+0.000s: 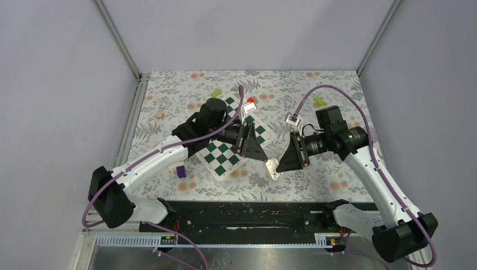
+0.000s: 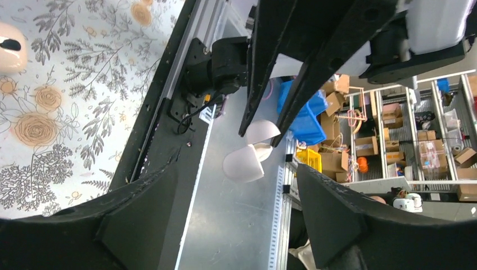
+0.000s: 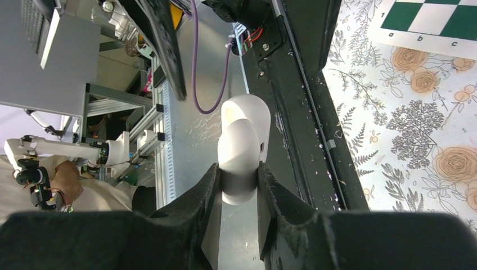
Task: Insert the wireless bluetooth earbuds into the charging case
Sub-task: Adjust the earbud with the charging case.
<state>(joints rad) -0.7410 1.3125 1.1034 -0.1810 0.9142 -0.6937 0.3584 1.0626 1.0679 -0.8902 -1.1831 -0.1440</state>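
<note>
My right gripper [image 1: 281,164] [image 3: 239,169] is shut on the charging case [image 3: 242,152], a white egg-like shell with its lid swung open, held in the air near the table's front. The case [image 1: 274,167] [image 2: 242,164] sticks out past the right fingers [image 2: 264,67], and a small beige bit shows between its two shells. My left gripper [image 1: 264,158] [image 2: 236,185] faces it, open and empty, its tips just short of the case. One pale peach earbud [image 2: 11,48] with a dark slot lies on the floral cloth; the arms hide it in the top view.
A green-and-white chessboard mat [image 1: 222,154] [image 3: 433,22] lies under the left arm. Small blocks are scattered around: green [image 1: 216,92] [image 1: 319,100], red [image 1: 250,100], purple [image 1: 181,170], tan [image 1: 160,114]. A black rail [image 1: 242,211] runs along the near edge.
</note>
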